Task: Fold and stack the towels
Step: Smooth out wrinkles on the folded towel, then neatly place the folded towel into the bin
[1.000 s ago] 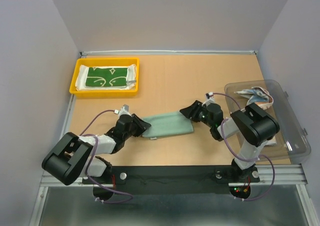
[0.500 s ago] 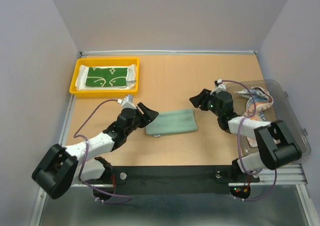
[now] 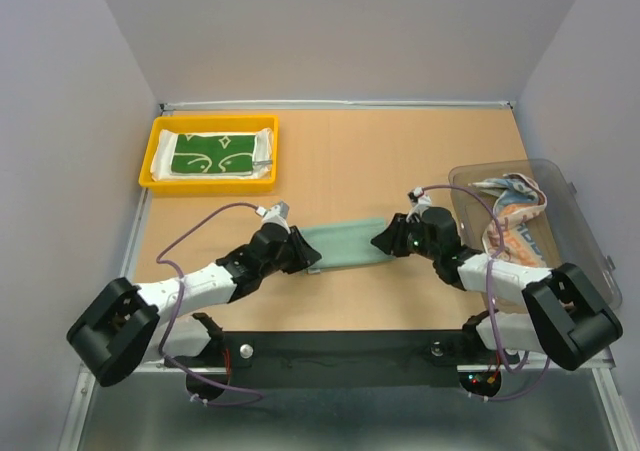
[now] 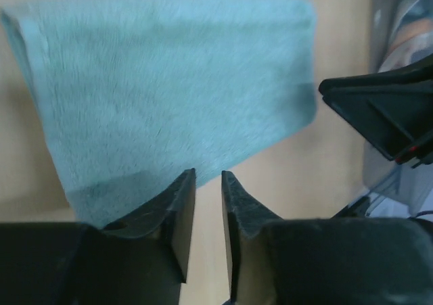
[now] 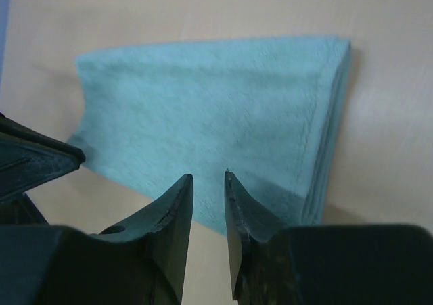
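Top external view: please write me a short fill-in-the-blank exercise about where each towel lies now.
1. The dark green towel lies in the ___ tray.
2. The printed towel lies in the clear plastic ___ on the right side.
3. The teal towel lies on the bare ___, with the left hand at one end and the right hand at the other.

Missing words: yellow; bin; table.

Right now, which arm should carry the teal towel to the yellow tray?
Left, likely: left fingers are at the teal towel end nearer the yellow tray; right fingers, nearer the clear bin.
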Controlling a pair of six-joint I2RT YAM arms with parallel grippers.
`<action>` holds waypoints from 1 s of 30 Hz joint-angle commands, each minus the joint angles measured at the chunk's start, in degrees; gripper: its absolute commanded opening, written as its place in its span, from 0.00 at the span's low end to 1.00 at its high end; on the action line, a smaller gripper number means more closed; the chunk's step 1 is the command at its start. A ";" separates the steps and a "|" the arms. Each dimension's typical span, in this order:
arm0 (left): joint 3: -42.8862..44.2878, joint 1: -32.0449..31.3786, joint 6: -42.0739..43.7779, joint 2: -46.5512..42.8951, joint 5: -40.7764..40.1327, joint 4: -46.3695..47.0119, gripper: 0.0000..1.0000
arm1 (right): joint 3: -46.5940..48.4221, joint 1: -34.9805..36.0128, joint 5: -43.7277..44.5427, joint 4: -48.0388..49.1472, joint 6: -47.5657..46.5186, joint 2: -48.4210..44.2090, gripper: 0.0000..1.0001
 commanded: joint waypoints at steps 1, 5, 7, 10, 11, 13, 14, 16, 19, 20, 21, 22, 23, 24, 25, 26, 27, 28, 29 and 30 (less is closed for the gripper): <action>-2.09 -1.58 -2.41 4.55 2.85 4.73 0.27 | -2.37 -0.26 -0.29 -2.18 2.25 2.32 0.27; -5.42 -1.49 -5.49 7.38 1.63 5.79 0.20 | -1.95 -1.31 4.72 -8.13 6.20 3.73 0.19; -6.65 -1.49 -7.76 8.35 1.10 5.79 0.18 | -1.42 -1.66 10.34 -11.49 7.34 2.94 0.18; -8.59 -1.32 -9.71 8.36 0.92 6.15 0.16 | -2.12 -4.82 13.60 -15.63 9.28 1.10 0.18; -8.85 -1.32 -9.71 7.92 0.75 5.88 0.16 | -2.47 -5.35 13.96 -16.76 9.20 0.48 0.18; -8.25 -1.32 -9.19 5.55 0.57 4.92 0.20 | -1.51 -5.62 13.79 -17.91 7.19 -0.84 0.19; -7.55 -1.32 -7.88 4.41 -0.04 2.74 0.25 | -0.55 -5.62 12.74 -18.88 5.43 -1.19 0.20; -4.30 -1.32 -5.42 0.91 -1.01 -1.82 0.39 | 3.14 -5.62 8.97 -20.28 -0.45 -1.98 0.23; 1.41 -1.14 -3.13 -3.58 -4.25 -7.72 0.50 | 10.69 -5.27 5.01 -26.51 -8.54 -1.90 0.29; 2.90 -0.79 -2.43 -4.47 -5.92 -11.57 0.52 | 12.45 -4.23 4.74 -28.18 -10.30 -1.55 0.31; 5.36 0.52 -0.68 -6.22 -6.20 -12.91 0.57 | 14.64 -3.52 5.69 -31.59 -13.01 -1.37 0.36; 6.42 1.66 0.38 -6.93 -6.11 -13.88 0.59 | 16.41 -2.73 6.05 -33.02 -14.26 -1.19 0.39; 7.31 2.89 1.61 -7.72 -5.68 -15.72 0.63 | 19.90 -0.63 6.40 -35.38 -15.49 -0.41 0.44; 8.88 6.30 4.06 -8.60 -5.41 -16.70 0.66 | 21.59 2.61 8.32 -36.45 -17.42 0.03 0.51; 9.42 8.16 5.65 -8.87 -4.97 -17.31 0.67 | 23.09 4.64 9.56 -37.33 -18.57 0.73 0.55; 10.38 12.53 8.28 -9.40 -4.01 -19.32 0.72 | 26.58 9.19 12.44 -38.82 -20.67 2.66 0.61; 10.74 12.57 8.30 -9.40 -3.39 -19.95 0.73 | 28.10 9.23 14.12 -39.62 -21.82 4.15 0.63; 11.00 16.40 11.26 -9.84 -2.69 -20.48 0.74 | 29.94 13.50 15.62 -40.41 -22.61 5.65 0.66; 11.27 18.09 12.60 -9.84 -2.07 -21.88 0.74 | 31.53 15.54 16.33 -41.29 -23.58 7.32 0.66; 12.14 19.41 13.92 -9.93 -0.33 -22.76 0.80 | 34.67 17.47 18.25 -42.69 -24.98 9.25 0.67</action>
